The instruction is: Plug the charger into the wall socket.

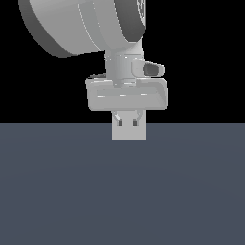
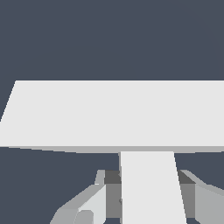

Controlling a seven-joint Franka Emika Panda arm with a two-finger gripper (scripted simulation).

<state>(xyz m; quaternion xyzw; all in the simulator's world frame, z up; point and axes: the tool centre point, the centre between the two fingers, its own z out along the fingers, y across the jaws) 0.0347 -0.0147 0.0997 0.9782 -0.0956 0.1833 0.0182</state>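
In the wrist view the charger, a small white block, sits between my gripper fingers, which are shut on it. Its front end meets the wall socket, a broad light-grey plate seen at a steep angle. No orange dots show on the plate. In the exterior view the gripper hangs straight down over the socket plate, a small light-grey square standing on the floor. Its fingertips overlap the plate's upper part. The charger cannot be told apart from the plate there.
A dark blue-grey floor spreads below and beside the plate. The arm's large grey links fill the top of the exterior view above the gripper.
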